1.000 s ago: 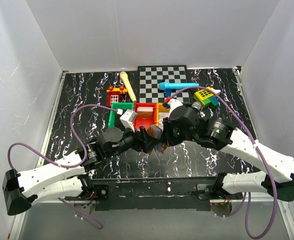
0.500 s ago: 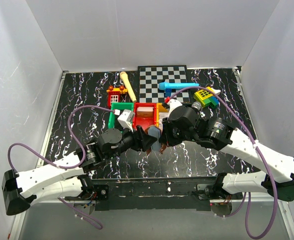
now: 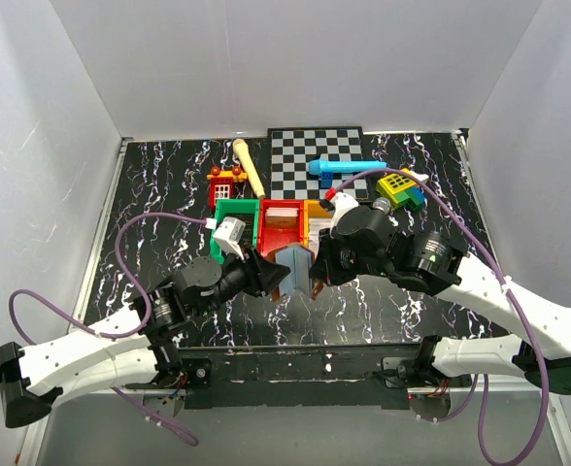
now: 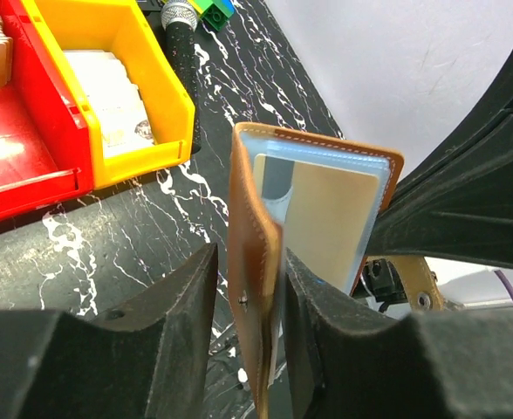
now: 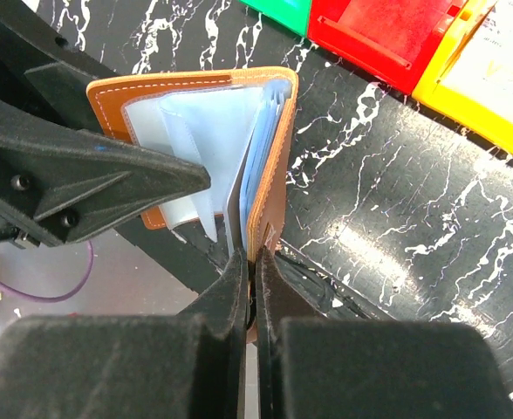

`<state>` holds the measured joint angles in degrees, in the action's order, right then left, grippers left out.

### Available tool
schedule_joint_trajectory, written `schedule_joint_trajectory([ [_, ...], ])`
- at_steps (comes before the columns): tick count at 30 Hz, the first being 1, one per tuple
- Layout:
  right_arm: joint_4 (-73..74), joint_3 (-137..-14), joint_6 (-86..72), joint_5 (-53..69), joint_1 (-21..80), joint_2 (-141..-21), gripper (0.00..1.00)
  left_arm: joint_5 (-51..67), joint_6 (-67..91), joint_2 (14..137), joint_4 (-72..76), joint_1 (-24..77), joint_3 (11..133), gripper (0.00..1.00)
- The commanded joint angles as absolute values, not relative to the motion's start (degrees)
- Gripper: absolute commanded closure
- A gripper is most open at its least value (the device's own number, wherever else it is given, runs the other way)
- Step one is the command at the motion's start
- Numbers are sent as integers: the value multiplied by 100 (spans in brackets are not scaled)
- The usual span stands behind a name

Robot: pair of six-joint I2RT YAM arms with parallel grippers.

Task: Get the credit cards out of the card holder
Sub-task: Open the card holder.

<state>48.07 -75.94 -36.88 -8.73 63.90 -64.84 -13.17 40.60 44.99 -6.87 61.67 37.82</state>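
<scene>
The brown card holder [image 3: 293,264] hangs open in the air between my two grippers, in front of the bins. My right gripper [image 3: 312,275] is shut on the edge of one brown cover [image 5: 278,175]; its jaws [image 5: 256,257] press together on the leather. Pale blue-grey sleeves [image 5: 204,140] fan out inside. My left gripper [image 3: 272,276] straddles the other cover [image 4: 255,288]: the leather touches the right finger [image 4: 318,305] and a gap shows at the left finger [image 4: 182,297]. A beige card [image 4: 331,218] sits in an inner sleeve.
A green bin [image 3: 235,216], a red bin [image 3: 283,225] and a yellow bin [image 3: 317,214] stand just behind the card holder. Further back lie a checkerboard [image 3: 317,150], a blue toy [image 3: 344,168], a wooden stick [image 3: 251,165] and toy blocks [image 3: 400,186].
My left arm has moved slightly to the left. The card holder has swung open between the grippers, showing its blue-grey inside. The right gripper has kept its hold.
</scene>
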Motion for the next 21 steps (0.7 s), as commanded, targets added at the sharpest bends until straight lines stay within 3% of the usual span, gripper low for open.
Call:
schedule_joint_trajectory([
  [1,4421,-7567,-3727,-853,6425,-6275,99,-1503,4078,4210,-826,6170,3656,60],
  [4,4447,-7585,-3727,-888,6425,-6319,99,-1486,4061,4105,-853,6170,3674,38],
  [7,4578,-7655,-3735,-984,6425,-6407,99,-1310,3929,4052,-642,6170,3683,31],
  [21,5010,-8068,-3647,-1468,6434,-6803,99,-1011,3665,4429,-264,6170,3867,23],
])
